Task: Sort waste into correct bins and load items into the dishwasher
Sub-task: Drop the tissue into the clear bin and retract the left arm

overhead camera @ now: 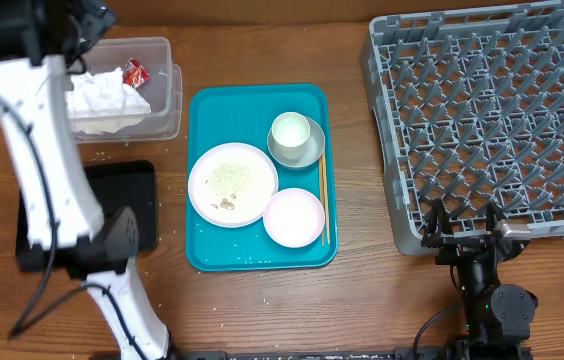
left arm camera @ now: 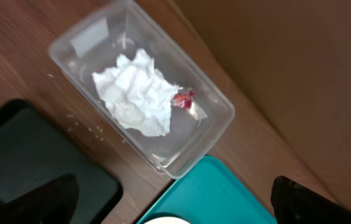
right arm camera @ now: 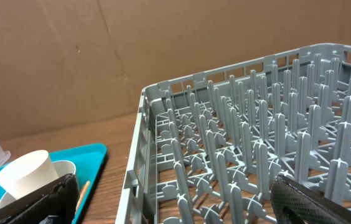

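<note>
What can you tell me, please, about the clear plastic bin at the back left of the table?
The clear plastic bin is a rectangular, transparent, open-topped tub with rounded corners. It stands upright on the wooden table, close to a corner of the teal tray and next to a black container. Inside it lie a crumpled white tissue and a small red wrapper. Nothing grips it.
</note>
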Controlling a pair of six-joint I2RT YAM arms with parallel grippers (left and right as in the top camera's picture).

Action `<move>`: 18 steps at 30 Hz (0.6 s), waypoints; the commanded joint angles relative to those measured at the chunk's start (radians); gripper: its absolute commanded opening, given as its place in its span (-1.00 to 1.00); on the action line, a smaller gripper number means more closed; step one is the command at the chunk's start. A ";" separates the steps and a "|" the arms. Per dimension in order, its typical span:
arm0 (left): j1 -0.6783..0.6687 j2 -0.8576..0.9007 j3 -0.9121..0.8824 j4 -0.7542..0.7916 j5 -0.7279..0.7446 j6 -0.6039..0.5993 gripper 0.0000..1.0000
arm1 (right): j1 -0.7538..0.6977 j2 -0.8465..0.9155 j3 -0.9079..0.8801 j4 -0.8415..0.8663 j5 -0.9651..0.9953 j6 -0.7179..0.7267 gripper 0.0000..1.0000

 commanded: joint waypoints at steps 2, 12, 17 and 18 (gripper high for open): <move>0.006 -0.088 0.010 -0.051 -0.218 -0.002 1.00 | -0.003 -0.009 -0.010 0.006 0.003 -0.007 1.00; 0.057 -0.086 -0.006 -0.051 -0.284 0.169 1.00 | -0.003 -0.009 -0.010 0.097 0.015 0.011 1.00; 0.171 -0.086 -0.008 -0.051 -0.049 0.169 1.00 | -0.003 -0.009 -0.010 0.359 -0.253 0.271 1.00; 0.203 -0.085 -0.008 -0.051 0.005 0.170 0.99 | -0.003 -0.009 -0.010 0.502 -0.309 0.357 1.00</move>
